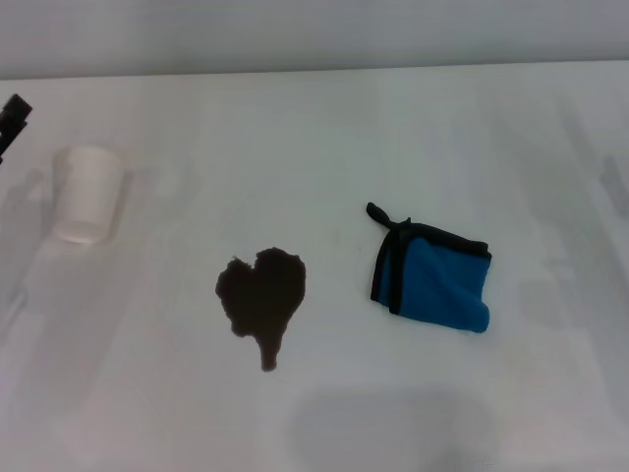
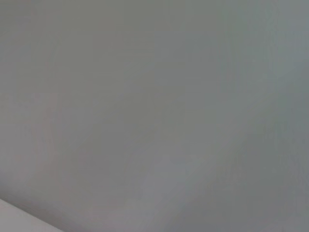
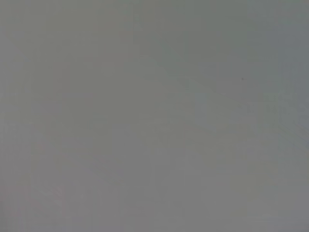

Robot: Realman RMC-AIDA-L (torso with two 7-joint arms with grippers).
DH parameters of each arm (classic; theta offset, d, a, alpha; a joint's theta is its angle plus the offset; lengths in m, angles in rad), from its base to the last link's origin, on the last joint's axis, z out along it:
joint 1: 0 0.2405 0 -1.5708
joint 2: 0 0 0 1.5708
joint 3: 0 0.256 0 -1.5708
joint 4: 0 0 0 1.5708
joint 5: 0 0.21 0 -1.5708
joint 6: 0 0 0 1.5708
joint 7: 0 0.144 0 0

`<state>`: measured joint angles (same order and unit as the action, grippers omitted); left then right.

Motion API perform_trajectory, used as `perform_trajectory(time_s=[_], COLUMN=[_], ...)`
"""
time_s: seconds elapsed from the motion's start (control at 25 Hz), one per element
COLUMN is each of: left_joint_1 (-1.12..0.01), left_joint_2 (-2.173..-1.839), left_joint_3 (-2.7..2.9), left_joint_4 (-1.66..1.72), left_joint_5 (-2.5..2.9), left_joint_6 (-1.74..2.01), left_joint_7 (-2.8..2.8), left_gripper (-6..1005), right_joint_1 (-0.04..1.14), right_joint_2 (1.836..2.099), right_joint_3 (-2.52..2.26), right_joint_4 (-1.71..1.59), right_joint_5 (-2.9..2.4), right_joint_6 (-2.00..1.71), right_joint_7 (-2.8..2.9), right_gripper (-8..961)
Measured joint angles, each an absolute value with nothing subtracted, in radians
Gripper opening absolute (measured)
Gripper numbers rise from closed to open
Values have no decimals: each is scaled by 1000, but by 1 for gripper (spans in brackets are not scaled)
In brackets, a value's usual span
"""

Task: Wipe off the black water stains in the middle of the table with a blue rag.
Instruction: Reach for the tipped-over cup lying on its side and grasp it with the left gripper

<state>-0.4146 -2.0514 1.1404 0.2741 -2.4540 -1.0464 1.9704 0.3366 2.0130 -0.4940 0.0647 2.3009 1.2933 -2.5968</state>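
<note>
The black water stains (image 1: 261, 298) form one dark heart-shaped blotch with a short drip tail, in the middle of the white table (image 1: 324, 128). The blue rag (image 1: 432, 278) lies folded flat to the right of the blotch, a little apart from it, its black loop tab pointing to the far left. A black piece of my left gripper (image 1: 12, 116) pokes in at the far left edge of the head view, far from the rag and the blotch. My right gripper is out of view. Both wrist views show only plain grey surface.
A white cup (image 1: 88, 193) lies on its side at the far left of the table, near the left gripper. The table's far edge meets a pale wall at the top of the head view.
</note>
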Motion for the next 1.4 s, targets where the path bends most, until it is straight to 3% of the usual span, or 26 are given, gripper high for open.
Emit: perform_trajectory(time_s=[0.24, 0.4, 0.56, 0.72, 1.2, 1.4], left_joint_1=[-376, -374, -389, -438, -721, -799], left_joint_2=[-1979, -1883, -1811, -1786, -1719, -1714], left_joint_3=[1131, 1125, 1060, 907, 804, 804], left_joint_4=[529, 686, 802, 900, 916, 876], left_joint_5=[-2073, -1775, -1551, -1296, -767, -683], left_joint_6=[-988, -999, -1089, -1248, -1470, -1507], left_joint_7=[1566, 1129, 840, 635, 408, 391], left_gripper=[890, 891, 891, 891, 890, 890], right_joint_1=[344, 350, 355, 366, 382, 382], right_joint_2=[2012, 2012, 2012, 2012, 2014, 2015], right_joint_3=[-494, -494, -492, -486, -481, -479], right_joint_4=[41, 29, 13, 11, 11, 11], right_joint_5=[2301, 2301, 2301, 2301, 2309, 2311], right_joint_6=[1284, 1265, 1233, 1211, 1202, 1202], right_joint_7=[-2597, -2597, -2597, -2597, -2599, -2599], right_gripper=[859, 859, 859, 859, 859, 859])
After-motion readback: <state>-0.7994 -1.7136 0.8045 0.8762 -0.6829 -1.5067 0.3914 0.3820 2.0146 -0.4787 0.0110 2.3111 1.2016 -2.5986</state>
